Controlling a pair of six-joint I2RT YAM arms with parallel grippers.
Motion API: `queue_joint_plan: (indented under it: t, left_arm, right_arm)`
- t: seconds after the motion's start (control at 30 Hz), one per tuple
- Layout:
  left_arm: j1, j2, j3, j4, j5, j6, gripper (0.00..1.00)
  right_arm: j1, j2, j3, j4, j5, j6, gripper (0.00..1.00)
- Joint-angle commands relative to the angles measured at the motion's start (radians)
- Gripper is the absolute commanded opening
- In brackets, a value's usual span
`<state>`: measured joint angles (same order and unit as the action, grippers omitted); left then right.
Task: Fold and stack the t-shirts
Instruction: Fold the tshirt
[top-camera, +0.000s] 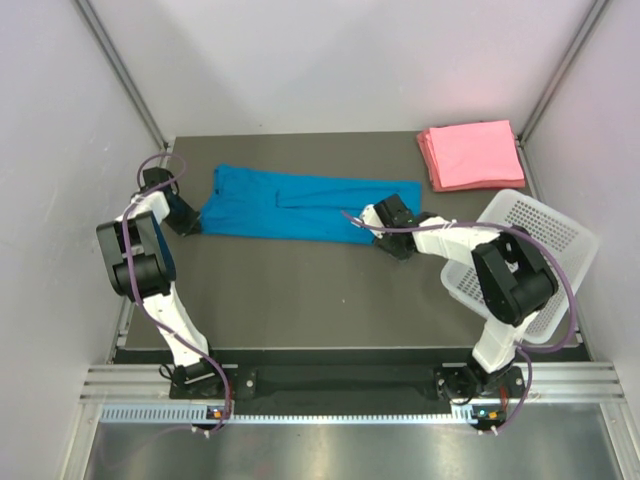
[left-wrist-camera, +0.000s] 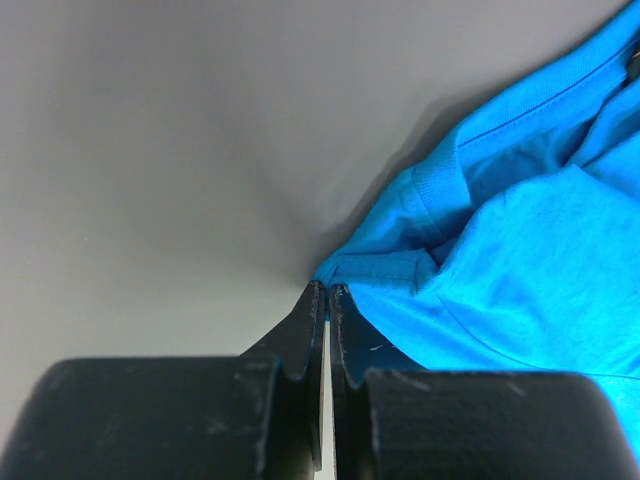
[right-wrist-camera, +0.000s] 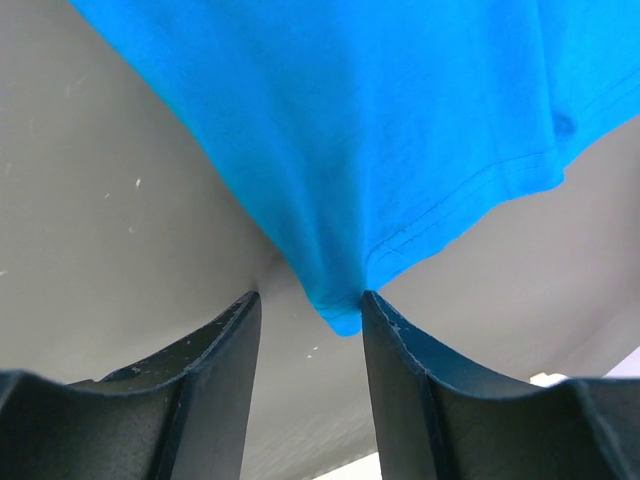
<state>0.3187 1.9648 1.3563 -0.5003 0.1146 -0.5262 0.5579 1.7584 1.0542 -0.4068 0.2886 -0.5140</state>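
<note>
The bright blue t-shirt (top-camera: 300, 207) lies folded lengthwise into a long strip across the middle of the table. My left gripper (top-camera: 190, 226) is at its left end. In the left wrist view the gripper (left-wrist-camera: 325, 291) is shut, pinching the hem corner of the blue t-shirt (left-wrist-camera: 520, 270). My right gripper (top-camera: 370, 224) is at the shirt's right end. In the right wrist view it (right-wrist-camera: 309, 298) is open, and a corner of the blue t-shirt (right-wrist-camera: 350, 150) hangs between the fingers, touching the right finger (right-wrist-camera: 400, 350). A stack of folded pink t-shirts (top-camera: 470, 154) lies at the back right.
A white perforated basket (top-camera: 545, 235) stands at the table's right edge, beside the right arm. White walls and slanted metal posts enclose the back and sides. The table (top-camera: 300, 290) is dark grey, with the arm bases at its near edge.
</note>
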Motion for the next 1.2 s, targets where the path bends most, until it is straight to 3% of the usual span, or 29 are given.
queue_joint_plan:
  t: [0.0,0.23,0.33,0.37,0.4,0.57,0.7,1.03,1.17]
  left_arm:
    - [0.002,0.014,0.037,0.011,-0.038,0.015,0.0]
    - [0.002,0.039,0.079,0.006,-0.049,0.015,0.0]
    - [0.003,0.065,0.109,0.009,-0.044,0.012,0.0]
    - [0.002,0.084,0.127,0.008,-0.041,0.011,0.0]
    - [0.002,0.092,0.132,0.011,-0.03,0.006,0.0]
    - [0.003,0.161,0.205,0.065,0.019,0.034,0.0]
    - [0.003,0.216,0.294,0.077,0.002,0.061,0.0]
    - [0.011,0.356,0.552,0.074,-0.053,0.063,0.0]
    - [0.016,0.393,0.572,0.089,-0.03,0.054,0.0]
  right_arm:
    - [0.016,-0.044,-0.022,0.042,0.024,-0.032,0.46]
    - [0.016,0.003,-0.043,0.049,-0.02,-0.035,0.42]
    - [0.022,0.021,-0.037,0.023,-0.013,-0.026,0.25]
    - [0.026,0.023,-0.031,0.008,-0.006,-0.012,0.05]
    - [0.042,0.024,-0.025,-0.006,-0.003,-0.001,0.0]
    - [0.103,-0.011,0.009,-0.087,-0.052,0.13,0.0]
    - [0.216,-0.019,-0.003,-0.179,0.019,0.25,0.0]
    - [0.445,0.082,0.113,-0.415,0.064,0.667,0.0]
    - [0.556,0.13,0.162,-0.454,0.041,0.817,0.02]
